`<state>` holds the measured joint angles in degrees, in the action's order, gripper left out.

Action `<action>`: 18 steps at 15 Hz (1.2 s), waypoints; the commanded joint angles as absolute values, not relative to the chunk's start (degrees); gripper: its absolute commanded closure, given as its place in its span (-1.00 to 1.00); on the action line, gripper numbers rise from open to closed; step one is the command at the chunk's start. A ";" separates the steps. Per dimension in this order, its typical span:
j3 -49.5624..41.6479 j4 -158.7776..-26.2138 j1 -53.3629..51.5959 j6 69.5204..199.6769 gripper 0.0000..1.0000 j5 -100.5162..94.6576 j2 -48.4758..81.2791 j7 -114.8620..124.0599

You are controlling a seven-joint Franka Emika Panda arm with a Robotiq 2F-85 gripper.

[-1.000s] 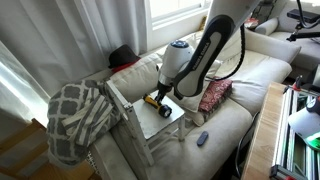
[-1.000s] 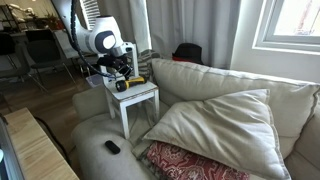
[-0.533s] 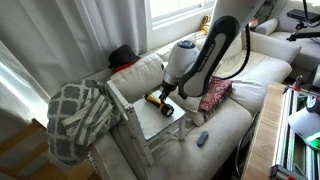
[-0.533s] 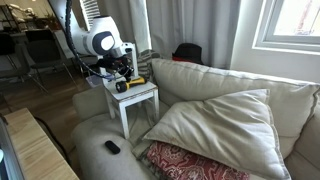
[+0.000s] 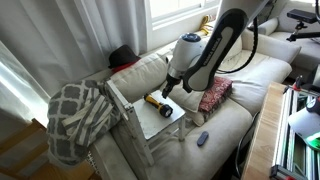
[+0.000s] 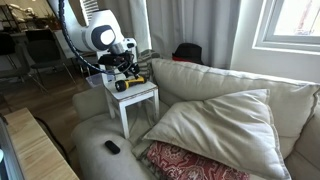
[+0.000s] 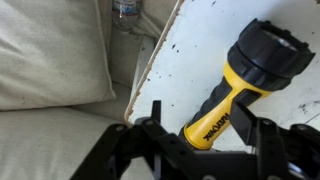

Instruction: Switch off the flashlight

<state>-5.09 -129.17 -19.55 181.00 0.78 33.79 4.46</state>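
The flashlight (image 7: 240,85), with a yellow body and a wide black head, lies on its side on the small white chair (image 7: 190,40). It also shows in both exterior views (image 5: 157,102) (image 6: 128,84). In the wrist view my gripper (image 7: 200,112) stands open, its two black fingers spread either side of the yellow handle's rear end. In both exterior views the gripper (image 5: 168,90) (image 6: 125,75) hangs just above the flashlight. Whether the lamp is lit cannot be seen.
The chair (image 5: 175,118) stands on a cream sofa beside a checked blanket (image 5: 75,115). A red patterned cushion (image 5: 213,95) lies by the arm. A small dark remote (image 5: 202,138) (image 6: 112,147) rests on the seat. A large cream cushion (image 6: 220,120) fills the sofa's middle.
The jaws have gone from shut to wide open. The gripper has lifted a little off the flashlight, which stays lying on the chair.
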 commanded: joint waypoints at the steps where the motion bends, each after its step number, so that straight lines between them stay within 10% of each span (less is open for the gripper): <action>1: -6.65 -132.57 -21.28 178.44 -1.00 -0.35 28.42 4.75; 18: 14.50 -136.86 -7.34 142.31 -1.00 10.39 3.12 -9.61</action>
